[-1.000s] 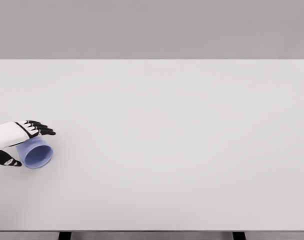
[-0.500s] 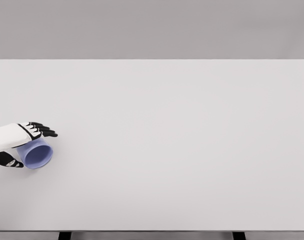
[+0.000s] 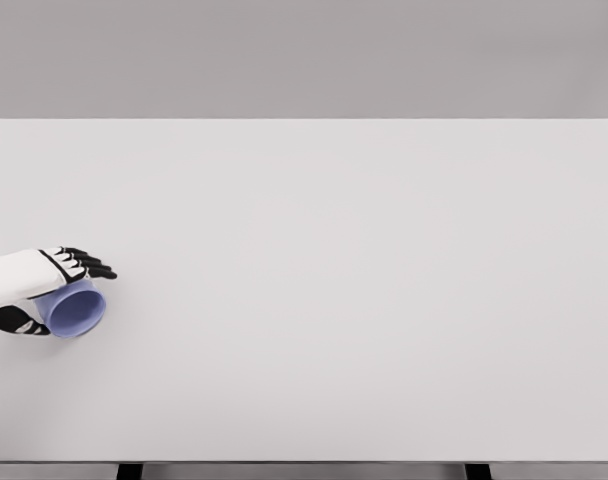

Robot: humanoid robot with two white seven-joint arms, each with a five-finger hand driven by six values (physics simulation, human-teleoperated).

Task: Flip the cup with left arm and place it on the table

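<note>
Head view shows the white left hand still open around the pale blue plastic cup lying sideways near the white worktop's left edge, nudged slightly rightward, flip not yet begun.

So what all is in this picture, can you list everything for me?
table: one, white, fills most of the view; two dark legs show at the bottom edge.
cup: one, light blue, near the table's left edge, on its side with the open mouth turned toward the camera and a bit to the right.
wall: grey, plain, behind the table's far edge.
left hand: one, white with black fingers, coming in from the left edge; fingers lie over the top of the cup, thumb below it, not yet wrapped around it.
right hand: not in view.
</note>
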